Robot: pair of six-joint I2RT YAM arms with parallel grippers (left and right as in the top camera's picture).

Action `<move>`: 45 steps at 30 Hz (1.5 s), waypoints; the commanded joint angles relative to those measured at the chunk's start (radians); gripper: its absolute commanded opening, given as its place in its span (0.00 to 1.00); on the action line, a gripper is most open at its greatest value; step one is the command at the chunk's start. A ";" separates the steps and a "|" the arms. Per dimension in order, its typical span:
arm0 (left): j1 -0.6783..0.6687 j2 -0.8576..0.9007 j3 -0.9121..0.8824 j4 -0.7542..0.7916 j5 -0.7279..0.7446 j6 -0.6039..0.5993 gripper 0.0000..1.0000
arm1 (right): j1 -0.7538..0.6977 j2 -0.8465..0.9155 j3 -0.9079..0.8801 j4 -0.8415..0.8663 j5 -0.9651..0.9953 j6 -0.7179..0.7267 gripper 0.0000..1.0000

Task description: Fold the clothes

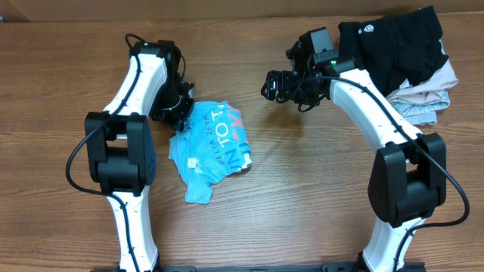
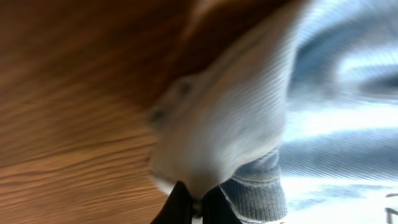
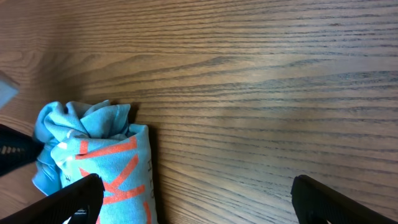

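The T-shirt (image 1: pixel 213 147) lies bunched on the table (image 1: pixel 302 196), left of centre. The left gripper (image 1: pixel 176 113) is clamped on what looks like its hem (the close view is blurred); it should lift slowly and outward to spread it. The right gripper (image 1: pixel 274 83) hangs wide open, empty, nearby

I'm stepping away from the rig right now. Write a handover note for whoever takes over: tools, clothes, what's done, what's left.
Left tool: shut on an edge of the light blue T-shirt.
Right tool: open, empty, above the bare table to the shirt's right.
T-shirt: a crumpled heap mid-table, lettering partly showing.
Done: no neat fold visible.
Left: spread it flat, then fold it.
The black garment and folded pale pile lie at the far right; probably leave them.
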 commanded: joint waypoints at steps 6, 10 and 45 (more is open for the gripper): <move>0.079 -0.005 0.165 0.024 -0.323 -0.080 0.04 | 0.003 0.005 0.020 0.002 0.003 -0.002 1.00; 0.092 -0.005 0.178 0.084 -0.338 -0.080 0.30 | 0.013 0.005 0.020 0.003 -0.051 -0.002 1.00; 0.156 -0.005 0.178 0.154 -0.209 -0.144 0.98 | 0.340 0.173 0.021 0.124 -0.095 0.299 0.04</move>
